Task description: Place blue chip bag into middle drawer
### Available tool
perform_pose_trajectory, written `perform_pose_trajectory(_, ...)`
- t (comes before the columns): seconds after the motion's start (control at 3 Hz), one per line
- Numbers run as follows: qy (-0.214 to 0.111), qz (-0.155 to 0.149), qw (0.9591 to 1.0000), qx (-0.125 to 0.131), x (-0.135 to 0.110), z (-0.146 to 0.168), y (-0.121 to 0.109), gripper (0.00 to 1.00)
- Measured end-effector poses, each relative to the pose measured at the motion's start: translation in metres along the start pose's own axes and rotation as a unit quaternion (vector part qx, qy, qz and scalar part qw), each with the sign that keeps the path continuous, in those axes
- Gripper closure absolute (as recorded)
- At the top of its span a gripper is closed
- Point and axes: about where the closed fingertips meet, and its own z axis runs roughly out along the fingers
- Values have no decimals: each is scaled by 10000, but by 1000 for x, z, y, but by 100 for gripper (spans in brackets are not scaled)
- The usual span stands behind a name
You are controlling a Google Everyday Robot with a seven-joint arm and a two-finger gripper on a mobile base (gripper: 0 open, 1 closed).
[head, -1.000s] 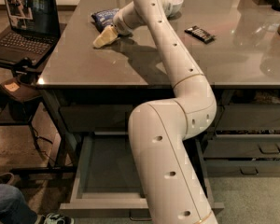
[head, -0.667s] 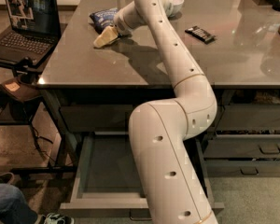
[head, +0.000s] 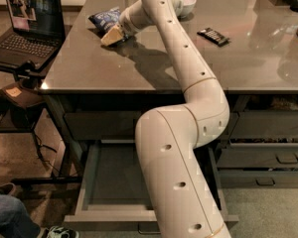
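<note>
gripper (head: 112, 35): low over the far left of the table (head: 114, 68), tan tip down by the tabletop, just beside the near edge of the bag
gripper state: cannot tell whether it is wide, narrow or holding anything; its tip sits against the bag and the gap is hidden
bag (head: 104, 18): dark blue chip bag lying on the table top, beyond the gripper and towards the laptop side; not in the drawer
bag print: white and pale marks on the blue, too small to read, no brand legible
drawer (head: 116, 175): middle drawer pulled out below the table edge, long shallow grey tray, partly hidden by the arm's lower link
arm (head: 179, 148): white, rises in front of the drawer, bends at the table edge and reaches across the top to the bag
wrapper (head: 212, 35): slim black candy bar wrapper flat on the table, right of the arm, well apart from the bag; its print cannot be read
bowl (head: 186, 3): pale, at the far side of the table behind the arm
laptop (head: 30, 21): open on a side stand left of the table, screen lit, nothing on it legible
right drawers (head: 283, 157): shut, with dark bar handles
</note>
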Motion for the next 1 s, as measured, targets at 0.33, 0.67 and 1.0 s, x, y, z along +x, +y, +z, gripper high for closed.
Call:
perform_pose_trajectory(0.33,0,0,10000,0,-4,-4,1,88)
perform_pose_trajectory(0.67,-1,0,10000,1,-9,-8,1,100)
perform_pose_trajectory(1.0,65,95,9994,-331,46,-86,-16,100)
